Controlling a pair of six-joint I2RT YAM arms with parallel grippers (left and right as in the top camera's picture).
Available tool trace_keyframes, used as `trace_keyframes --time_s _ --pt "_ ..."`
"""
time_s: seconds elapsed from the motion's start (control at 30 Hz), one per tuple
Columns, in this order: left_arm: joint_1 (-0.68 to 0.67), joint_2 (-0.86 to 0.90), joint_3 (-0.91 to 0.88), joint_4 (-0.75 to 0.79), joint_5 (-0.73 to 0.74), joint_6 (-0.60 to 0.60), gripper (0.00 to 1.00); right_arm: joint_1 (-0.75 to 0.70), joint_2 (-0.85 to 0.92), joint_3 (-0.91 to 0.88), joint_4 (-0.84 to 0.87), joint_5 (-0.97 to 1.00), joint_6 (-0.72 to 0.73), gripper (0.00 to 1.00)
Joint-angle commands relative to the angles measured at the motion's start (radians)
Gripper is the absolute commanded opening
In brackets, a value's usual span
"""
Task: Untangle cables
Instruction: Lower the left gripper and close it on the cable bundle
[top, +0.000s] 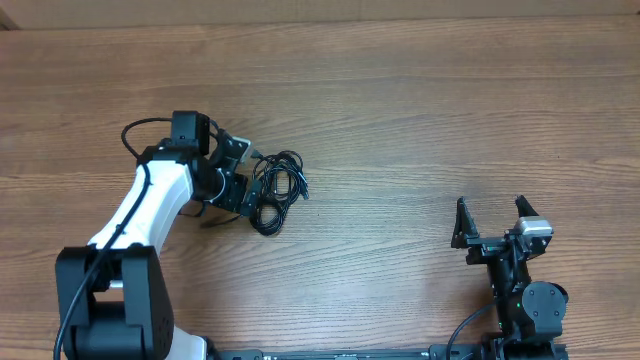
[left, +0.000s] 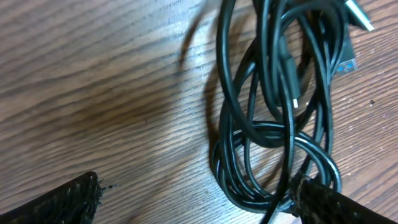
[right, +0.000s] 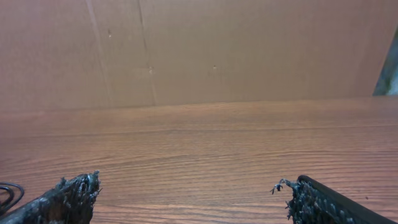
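The cables lie in a tangled black bundle on the wooden table, left of centre. In the left wrist view the cables fill the right half as overlapping loops, with a silver plug and a blue-tipped plug at the top right. My left gripper hovers at the bundle's left edge, open; in its own view the left gripper straddles bare wood and the lowest loop, and its right finger sits over that loop. My right gripper stands open far to the right, holding nothing.
The table is brown wood grain. A brown cardboard wall rises behind its far edge in the right wrist view, where the right gripper frames only wood. A sliver of cable shows at that view's left edge.
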Motion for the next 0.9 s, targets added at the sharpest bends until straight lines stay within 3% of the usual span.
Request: trace_keyframes --time_s 0.0,0.17,0.3,0.7,0.87 --pt "-0.002 0.052 0.018 0.003 0.005 0.074 0.98 -0.005 -0.008 -0.01 0.006 0.008 -0.008 1.0" --pt "-0.002 0.098 0.018 0.026 0.006 0.161 0.96 -0.005 -0.008 -0.01 0.006 0.008 -0.008 1.0" --pt "-0.004 0.117 0.018 0.06 0.006 0.147 1.0 -0.005 -0.008 -0.01 0.006 0.008 -0.008 1.0" --pt "-0.078 0.128 0.018 0.119 0.034 0.122 0.98 -0.005 -0.008 -0.01 0.006 0.008 -0.008 1.0" --pt "-0.095 0.128 0.018 0.12 0.093 0.122 0.88 -0.005 -0.008 -0.01 0.006 0.008 -0.008 1.0"
